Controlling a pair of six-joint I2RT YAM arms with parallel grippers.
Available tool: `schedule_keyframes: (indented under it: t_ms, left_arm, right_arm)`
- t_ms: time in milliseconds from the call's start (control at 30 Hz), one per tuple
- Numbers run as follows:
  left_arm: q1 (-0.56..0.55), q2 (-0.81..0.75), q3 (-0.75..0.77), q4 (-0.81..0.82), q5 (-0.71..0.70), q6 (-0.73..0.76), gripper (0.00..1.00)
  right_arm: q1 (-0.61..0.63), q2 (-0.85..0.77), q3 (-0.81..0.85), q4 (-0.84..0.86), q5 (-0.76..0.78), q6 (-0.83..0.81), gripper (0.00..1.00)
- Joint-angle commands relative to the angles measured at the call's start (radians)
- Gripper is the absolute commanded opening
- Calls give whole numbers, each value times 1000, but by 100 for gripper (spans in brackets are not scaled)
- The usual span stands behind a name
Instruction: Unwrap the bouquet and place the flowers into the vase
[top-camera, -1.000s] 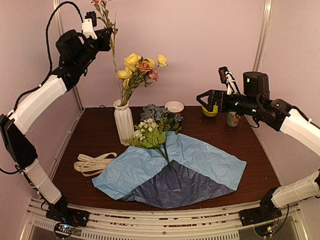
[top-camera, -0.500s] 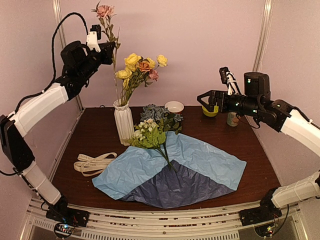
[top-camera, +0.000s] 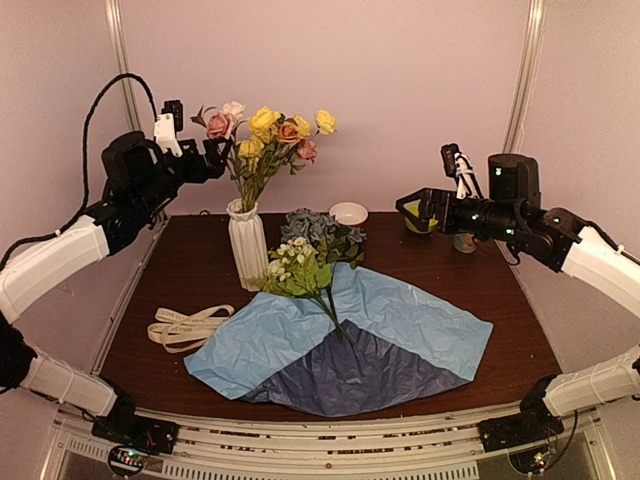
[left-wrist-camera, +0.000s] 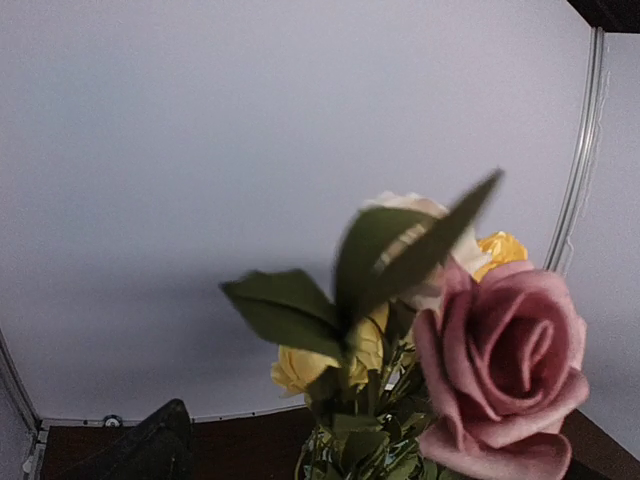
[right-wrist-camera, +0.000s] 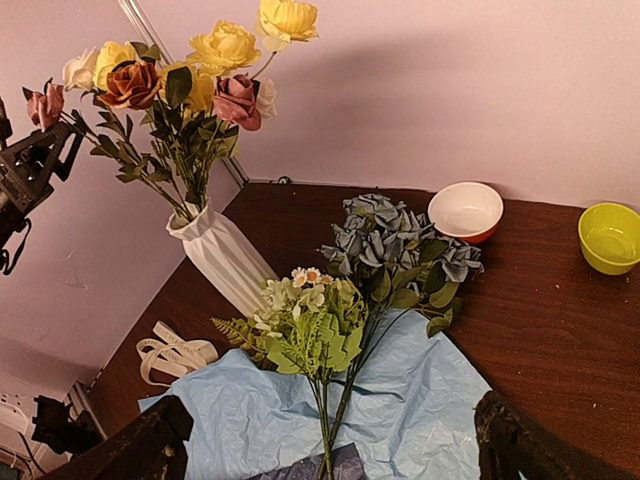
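Observation:
The white ribbed vase stands at the back left and holds yellow, orange and pink flowers. A pink rose and a white one sit at the left of that bunch. My left gripper hovers open just left of the pink rose, apart from it; one dark finger shows low in the left wrist view. The bouquet lies unwrapped: a dusty blue cluster and green sprigs rest on the spread blue paper. My right gripper hangs open, high at the right, empty.
A cream ribbon lies loose left of the paper. A white bowl, a yellow-green bowl and a small jar stand along the back. The vase is close to the left wall.
The left gripper came down and opened. The pink rose it held high has dropped into the vase among the other blooms. The right arm barely moved.

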Motion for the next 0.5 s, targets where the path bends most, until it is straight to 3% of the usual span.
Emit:
schedule_keyframes:
  t_ms: [0,167,467]
  left_arm:
    - [-4,-73,47,-83,-66,-18,98]
    - [-3,-106,156,-354,-93,-93,98]
    - [-4,-272,144,-895,-114,-410,95]
  right_arm:
    - [1,10,-9,36,-19,49,100]
    - [10,78,4,21,-70,80,98]
    - [152,331,146,-151,-15,-29,91]
